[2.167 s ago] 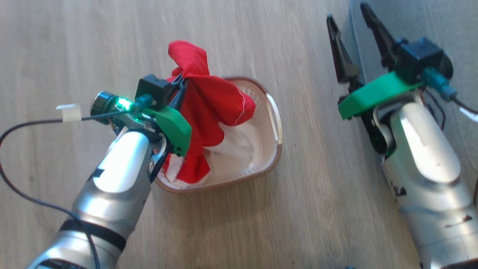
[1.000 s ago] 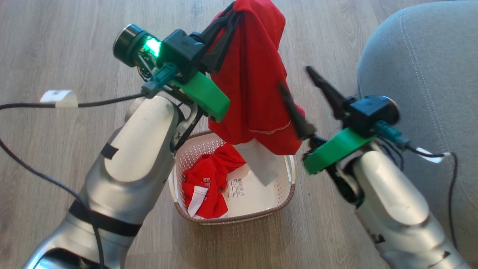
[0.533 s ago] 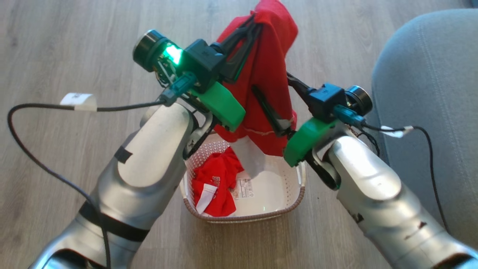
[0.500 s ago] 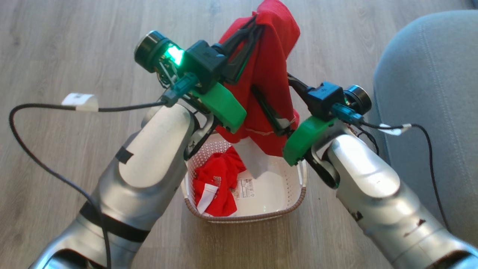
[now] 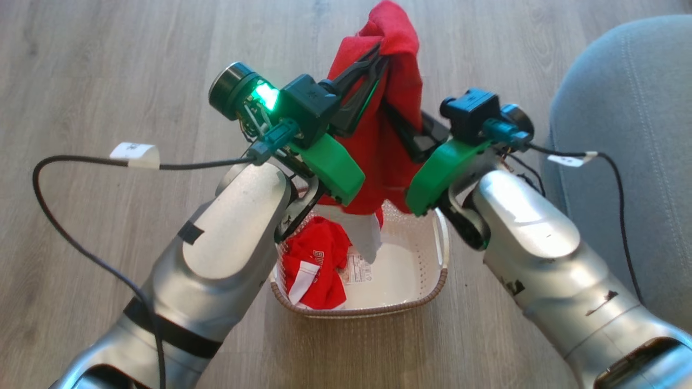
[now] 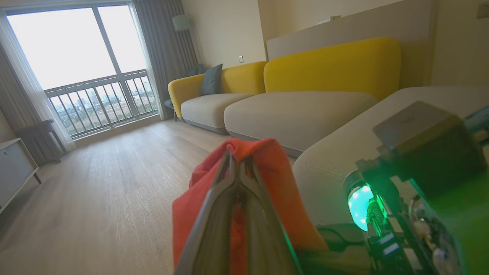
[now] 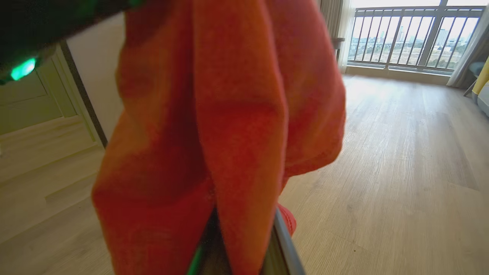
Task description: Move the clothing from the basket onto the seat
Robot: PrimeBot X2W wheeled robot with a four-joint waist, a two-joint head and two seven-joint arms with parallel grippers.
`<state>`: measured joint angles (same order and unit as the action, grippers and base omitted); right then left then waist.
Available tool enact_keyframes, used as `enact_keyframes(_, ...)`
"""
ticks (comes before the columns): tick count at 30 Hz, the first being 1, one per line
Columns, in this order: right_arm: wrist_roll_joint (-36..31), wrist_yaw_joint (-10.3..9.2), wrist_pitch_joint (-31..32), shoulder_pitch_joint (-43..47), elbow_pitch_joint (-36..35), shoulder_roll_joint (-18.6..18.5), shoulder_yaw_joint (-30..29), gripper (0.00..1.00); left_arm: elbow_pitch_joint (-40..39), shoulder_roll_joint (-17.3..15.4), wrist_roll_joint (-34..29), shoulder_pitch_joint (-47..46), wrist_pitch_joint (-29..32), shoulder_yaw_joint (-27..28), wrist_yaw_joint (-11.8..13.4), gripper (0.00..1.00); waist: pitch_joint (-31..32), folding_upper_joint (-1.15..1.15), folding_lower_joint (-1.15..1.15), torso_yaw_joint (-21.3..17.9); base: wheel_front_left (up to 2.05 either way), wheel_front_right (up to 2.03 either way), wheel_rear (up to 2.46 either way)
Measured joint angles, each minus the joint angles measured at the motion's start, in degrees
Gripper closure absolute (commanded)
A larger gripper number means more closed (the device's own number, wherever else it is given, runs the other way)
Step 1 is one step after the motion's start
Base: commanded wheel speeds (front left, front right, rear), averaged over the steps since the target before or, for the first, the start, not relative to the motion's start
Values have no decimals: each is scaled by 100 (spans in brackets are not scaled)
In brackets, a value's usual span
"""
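1. The left gripper (image 5: 379,51) is clamping a red garment (image 5: 400,81), which is hanging above the basket (image 5: 432,283).
2. The right gripper (image 5: 411,129) is straddling it there; it is closed on the cloth.
3. A second red garment (image 5: 319,259) is lying inside the basket.
4. The seat (image 5: 621,108) is standing beside the basket.

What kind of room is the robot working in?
Most likely a living room, maybe in a flat high up: a long sofa with yellow backs, a big window with a balcony railing and city buildings beyond, long curtains and a wooden floor.
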<state>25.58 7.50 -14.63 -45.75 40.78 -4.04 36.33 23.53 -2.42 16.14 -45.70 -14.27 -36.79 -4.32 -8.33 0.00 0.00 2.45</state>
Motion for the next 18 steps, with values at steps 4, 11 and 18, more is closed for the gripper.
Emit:
enact_keyframes(4, -154, 0, 0, 25, -229, 1, -441, 100, 23, -2, 166, 24, -19, 11, -36, 0, -17, 0, 0, -132, 0, 0, 0)
enact_keyframes(11, -408, 0, 0, 259, -455, 0, -1056, 100, 152, -124, 210, 242, -19, 15, -104, 0, -29, 0, 0, -423, 0, 0, 0)
enact_keyframes(18, -563, 0, 0, 547, -888, 0, -1352, 100, 171, -391, 210, 519, -19, 64, -156, 0, -20, 0, 0, -1029, 0, 0, 0)
